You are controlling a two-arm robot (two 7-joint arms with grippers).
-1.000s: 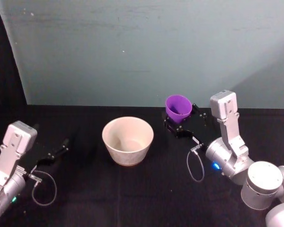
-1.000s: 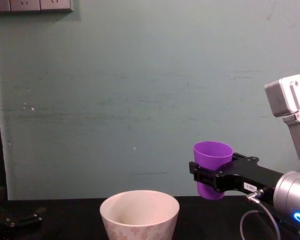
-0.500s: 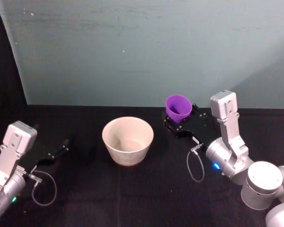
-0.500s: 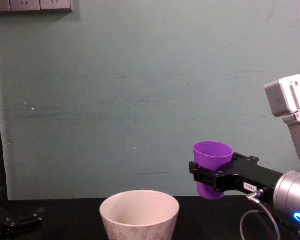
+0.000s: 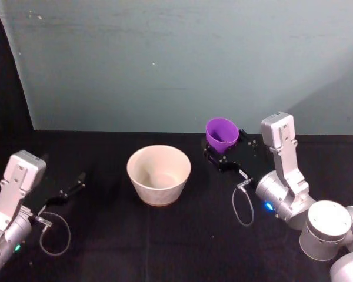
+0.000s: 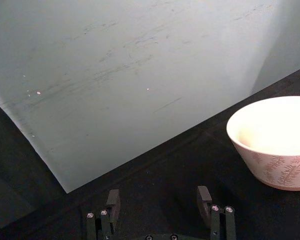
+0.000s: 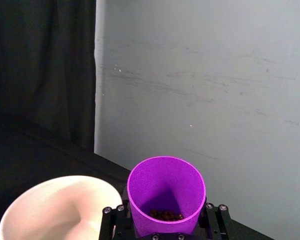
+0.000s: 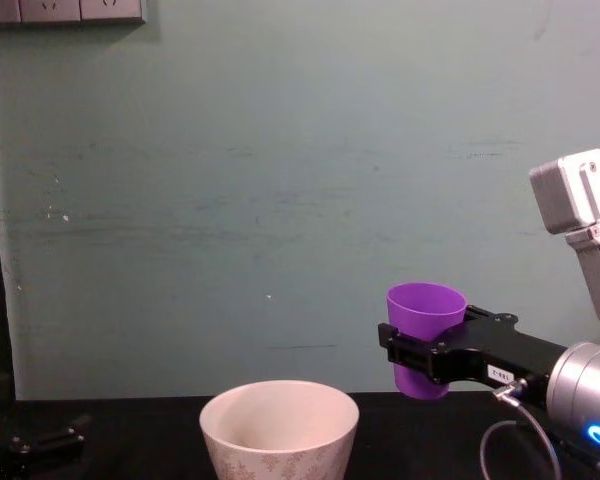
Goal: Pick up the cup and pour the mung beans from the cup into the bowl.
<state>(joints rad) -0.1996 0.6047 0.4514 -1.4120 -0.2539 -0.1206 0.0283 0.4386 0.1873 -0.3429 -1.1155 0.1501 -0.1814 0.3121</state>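
One small purple plastic cup (image 8: 426,305), upright, near the deep cream-white bowl (image 8: 278,440).
The right gripper (image 8: 420,356) grasps it; the left gripper (image 6: 158,196) is parked, released.

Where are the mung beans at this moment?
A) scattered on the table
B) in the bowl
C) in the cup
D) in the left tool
C: the beans lie at the bottom of the upright cup, which the right tool holds to the right of the bowl; the bowl looks empty. The left tool rests open at the far left.
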